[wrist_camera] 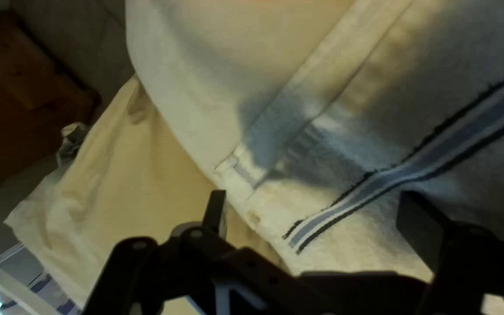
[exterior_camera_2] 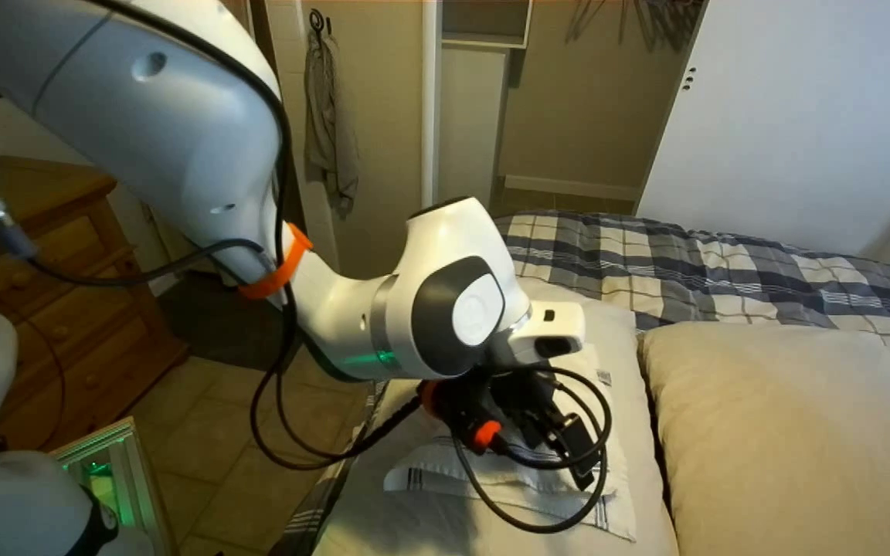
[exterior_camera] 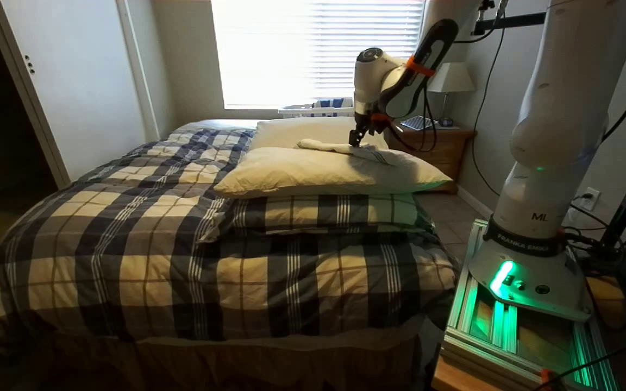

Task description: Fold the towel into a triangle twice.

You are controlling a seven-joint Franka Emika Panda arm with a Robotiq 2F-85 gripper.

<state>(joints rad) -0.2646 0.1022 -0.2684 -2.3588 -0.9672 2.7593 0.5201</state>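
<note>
The towel is a cream cloth with dark and blue stripes, lying on a cream pillow (exterior_camera: 291, 171). In an exterior view its raised, bunched end shows as the towel (exterior_camera: 315, 144). In an exterior view the towel (exterior_camera_2: 522, 494) shows layered, striped edges, partly hidden by the arm and cables. In the wrist view the towel (wrist_camera: 365, 205) has a striped band running diagonally and overlapping layers above it. My gripper (wrist_camera: 315, 214) is open, its fingers wide apart over the towel's edge, with nothing held. The gripper (exterior_camera: 354, 142) is low at the towel; contact cannot be told.
A second cream pillow (exterior_camera_2: 785, 432) lies beside the one under the towel. A plaid pillow (exterior_camera: 324, 212) is beneath, on the plaid bedspread (exterior_camera: 128, 228). A wooden nightstand (exterior_camera: 438, 144) with a lamp (exterior_camera: 450, 79) stands past the bed. Loose cables (exterior_camera_2: 599, 432) hang round the gripper.
</note>
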